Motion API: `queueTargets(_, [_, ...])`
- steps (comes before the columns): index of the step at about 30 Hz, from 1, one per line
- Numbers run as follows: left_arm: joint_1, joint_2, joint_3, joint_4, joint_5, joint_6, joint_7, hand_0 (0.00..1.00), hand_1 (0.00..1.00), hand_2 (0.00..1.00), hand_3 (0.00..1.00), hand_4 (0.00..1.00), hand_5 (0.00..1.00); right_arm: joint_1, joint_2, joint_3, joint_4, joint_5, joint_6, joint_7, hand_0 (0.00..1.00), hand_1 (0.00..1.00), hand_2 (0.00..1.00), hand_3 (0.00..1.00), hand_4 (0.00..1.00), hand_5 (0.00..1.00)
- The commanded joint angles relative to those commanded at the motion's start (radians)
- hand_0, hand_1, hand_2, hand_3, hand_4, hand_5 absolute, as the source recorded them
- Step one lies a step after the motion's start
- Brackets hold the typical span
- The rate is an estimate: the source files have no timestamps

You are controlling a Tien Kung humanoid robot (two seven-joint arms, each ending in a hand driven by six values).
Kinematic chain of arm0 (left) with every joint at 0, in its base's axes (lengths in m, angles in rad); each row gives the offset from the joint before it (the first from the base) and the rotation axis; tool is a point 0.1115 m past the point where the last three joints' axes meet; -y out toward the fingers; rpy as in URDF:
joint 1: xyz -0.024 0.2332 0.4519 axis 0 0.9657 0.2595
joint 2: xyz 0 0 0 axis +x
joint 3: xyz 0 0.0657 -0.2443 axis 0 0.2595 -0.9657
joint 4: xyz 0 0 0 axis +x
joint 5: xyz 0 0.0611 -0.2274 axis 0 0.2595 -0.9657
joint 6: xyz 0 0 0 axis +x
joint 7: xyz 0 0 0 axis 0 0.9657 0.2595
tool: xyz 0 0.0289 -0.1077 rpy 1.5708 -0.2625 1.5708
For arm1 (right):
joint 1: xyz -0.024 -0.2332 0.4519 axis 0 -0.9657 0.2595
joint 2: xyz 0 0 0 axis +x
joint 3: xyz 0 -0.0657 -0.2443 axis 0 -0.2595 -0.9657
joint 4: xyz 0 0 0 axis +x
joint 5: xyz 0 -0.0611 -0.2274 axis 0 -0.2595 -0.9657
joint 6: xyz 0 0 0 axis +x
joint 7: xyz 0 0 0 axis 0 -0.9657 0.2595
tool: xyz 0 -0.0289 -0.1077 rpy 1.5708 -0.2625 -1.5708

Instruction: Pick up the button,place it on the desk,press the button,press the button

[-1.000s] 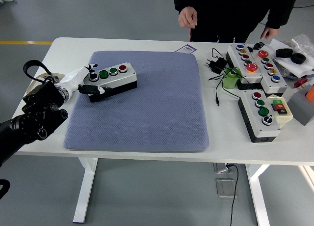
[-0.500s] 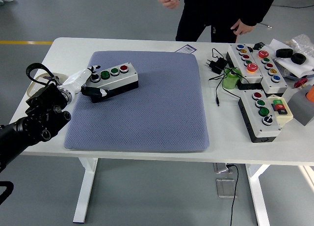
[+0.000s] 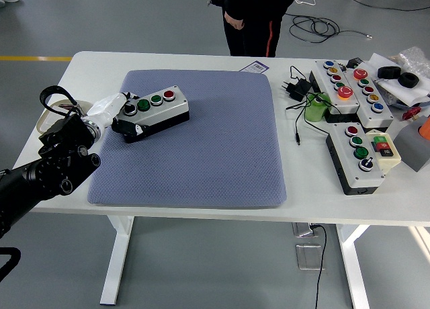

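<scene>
A grey button box (image 3: 158, 107) with a black selector, two green buttons and a red button lies on the blue-grey mat (image 3: 201, 154), near its far left corner. My left hand (image 3: 122, 117) comes in from the left and is shut on the box's left end, white fingers over the top and the thumb against the front face. Whether the box rests flat on the mat or is slightly raised at that end, I cannot tell. My right hand is out of view.
Three bigger button boxes (image 3: 351, 86) (image 3: 363, 158) sit on the white table (image 3: 201, 59) at the right, with a green cylinder (image 3: 316, 108), a black charger (image 3: 295, 88) and its cable. A shallow light-coloured tray lies by my left arm. A person (image 3: 252, 20) stands behind the far edge.
My left hand has closed in on the box's left end and nudged it slightly right. The person has stepped back and moved left along the far side, hands off the table.
</scene>
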Motion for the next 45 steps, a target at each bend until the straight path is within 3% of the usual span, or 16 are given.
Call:
queueTargets(3, [-0.001, 0.0, -0.002, -0.002, -0.003, -0.01, 0.001, 0.336, 0.331, 0.314, 0.421, 0.437, 0.002, 0.0, 0.0, 0.0, 0.0, 0.0, 0.0, 0.0, 0.642, 0.508, 0.548, 0.592, 0.244, 0.362])
queueTargets(4, [-0.001, 0.0, -0.004, -0.003, -0.009, -0.015, 0.001, 0.188, 0.191, 0.195, 0.319, 0.362, 0.002, 0.0, 0.0, 0.0, 0.0, 0.0, 0.0, 0.0, 0.642, 0.508, 0.548, 0.591, 0.244, 0.362])
queueTargets(9, [0.0, 0.0, -0.006, -0.002, -0.035, -0.023, -0.002, 0.188, 0.191, 0.195, 0.319, 0.362, 0.002, 0.0, 0.0, 0.001, 0.0, -0.001, 0.0, 0.0, 0.642, 0.508, 0.548, 0.591, 0.244, 0.362])
queueTargets(10, [0.0, 0.0, -0.006, -0.002, -0.036, -0.024, -0.002, 0.102, 0.125, 0.133, 0.246, 0.321, 0.002, 0.0, 0.0, 0.001, 0.0, -0.001, 0.0, 0.0, 0.642, 0.508, 0.548, 0.591, 0.244, 0.362])
queueTargets(25, [0.012, -0.002, -0.017, -0.027, -0.052, -0.002, -0.027, 0.059, 0.063, 0.085, 0.187, 0.264, 0.002, -0.009, -0.002, -0.003, 0.0, 0.003, 0.0, -0.001, 0.642, 0.508, 0.548, 0.591, 0.244, 0.362])
queueTargets(38, [0.033, 0.02, -0.038, -0.114, -0.035, -0.013, -0.081, 0.057, 0.051, 0.078, 0.185, 0.298, 0.002, -0.014, -0.003, -0.004, 0.0, 0.006, 0.0, -0.001, 0.642, 0.508, 0.548, 0.591, 0.244, 0.361])
queueTargets(42, [0.04, 0.038, -0.041, -0.161, -0.034, -0.011, -0.105, 0.05, 0.05, 0.078, 0.185, 0.289, 0.002, -0.013, -0.003, -0.002, 0.0, 0.005, 0.0, 0.0, 0.642, 0.507, 0.548, 0.591, 0.244, 0.362])
queueTargets(45, [0.046, 0.06, -0.037, -0.23, -0.03, -0.014, -0.128, 0.05, 0.05, 0.078, 0.185, 0.289, 0.002, -0.011, -0.003, -0.002, 0.0, 0.005, 0.0, 0.0, 0.642, 0.507, 0.548, 0.591, 0.244, 0.362])
